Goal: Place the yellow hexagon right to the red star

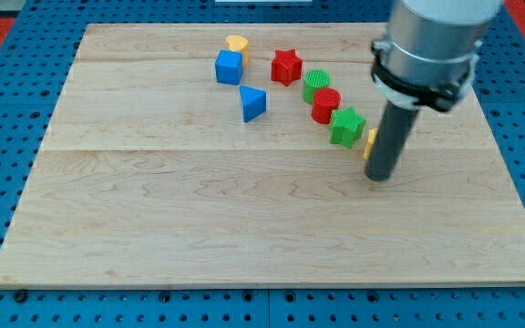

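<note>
The red star (286,66) lies near the view's top middle of the wooden board (199,210). The yellow hexagon (370,141) shows only as a thin yellow-orange sliver at the left side of my rod, right of the green star (346,126); most of it is hidden behind the rod. My tip (382,176) rests on the board just below and right of that sliver, far to the lower right of the red star.
A green cylinder (315,85) and a red cylinder (326,105) run in a diagonal line from the red star to the green star. A blue cube (229,67), a yellow block (237,43) behind it and a blue triangle (252,103) lie left of the red star.
</note>
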